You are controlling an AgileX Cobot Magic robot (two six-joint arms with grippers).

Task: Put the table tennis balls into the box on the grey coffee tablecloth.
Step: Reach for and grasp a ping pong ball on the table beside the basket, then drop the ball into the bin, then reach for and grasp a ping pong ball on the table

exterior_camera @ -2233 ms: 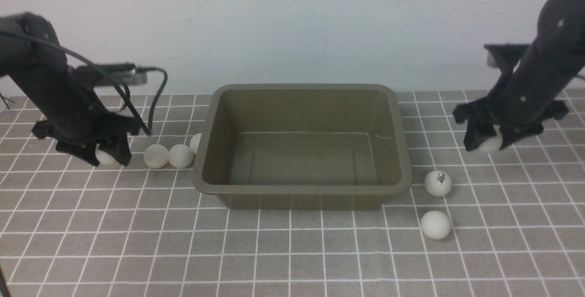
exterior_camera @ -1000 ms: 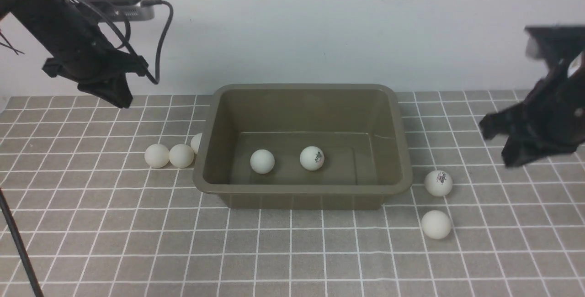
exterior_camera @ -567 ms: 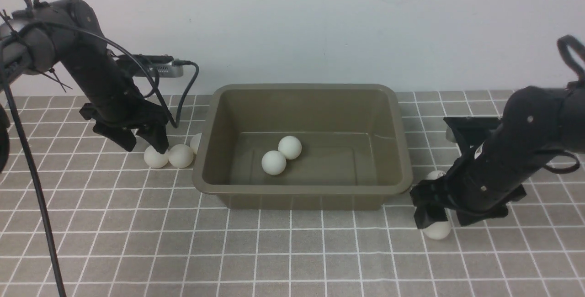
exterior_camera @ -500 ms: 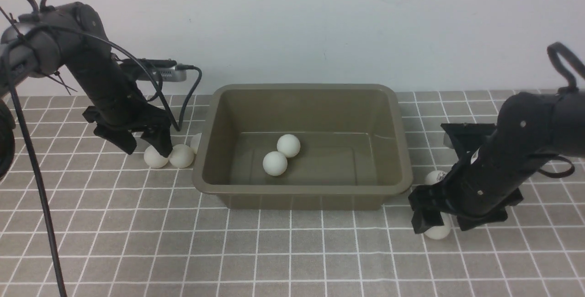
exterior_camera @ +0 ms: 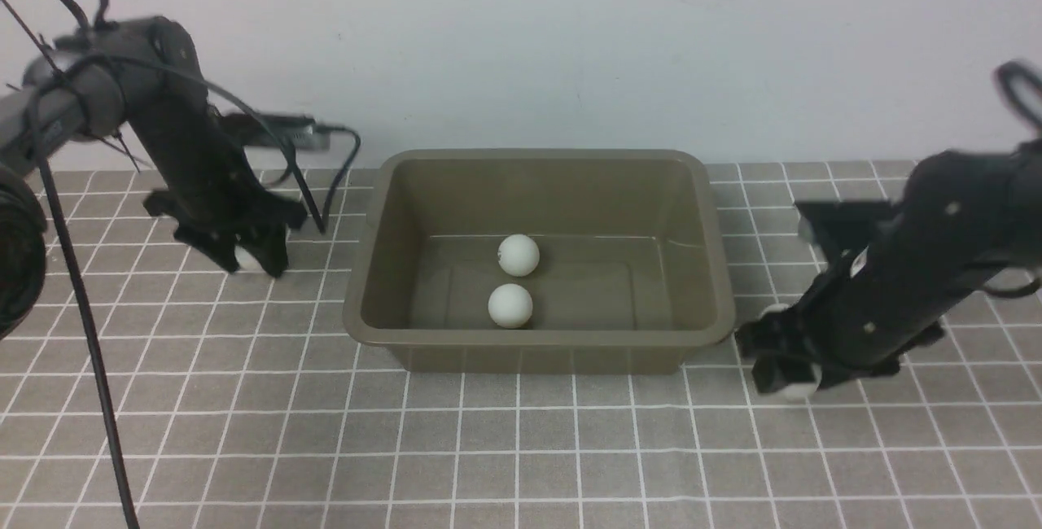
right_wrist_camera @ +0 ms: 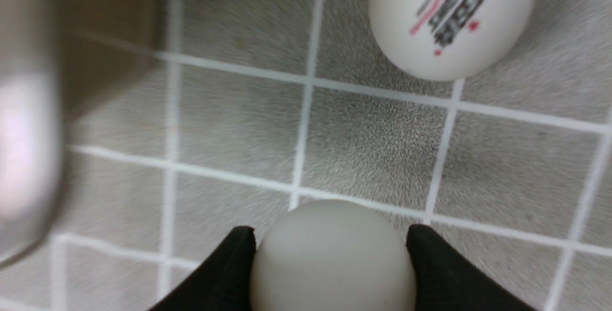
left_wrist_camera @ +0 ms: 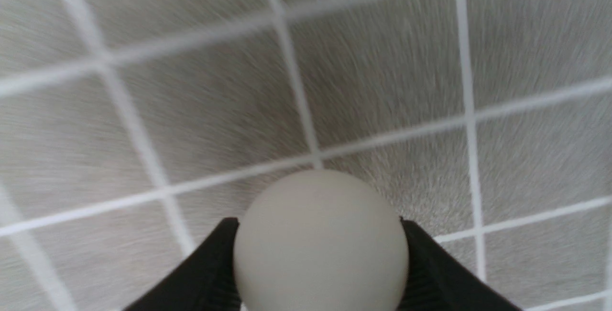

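1. The box [exterior_camera: 537, 157] stands in the middle of the front view on the grey coffee tablecloth [exterior_camera: 521, 464], which fills the lower part of the frame
2. Two table tennis balls lie on the box floor, a little left of centre. The far ball [exterior_camera: 518, 255] is above and the near ball [exterior_camera: 510, 305] just below it in the frame, close together but apart
3. The left gripper [exterior_camera: 248, 256] is at mid-left of the front view, well left of the box and pointing down at the cloth. Its pincer is narrowed onto the left ball [left_wrist_camera: 320, 244], a plain white one, and the wrist view shows both black fingers [left_wrist_camera: 205, 277] pressed against its sides
4. The right gripper [exterior_camera: 785, 374] is at lower right, just outside the box's near right corner. Its pincer clasps the right ball [right_wrist_camera: 332, 258], with a finger against each side
5. The logo ball [right_wrist_camera: 449, 19], printed in red and dark ink, lies on the cloth near the right gripper. In the front view the right arm [exterior_camera: 912, 277] hides most of it
6. Whether either gripped ball is clear of the cloth cannot be told
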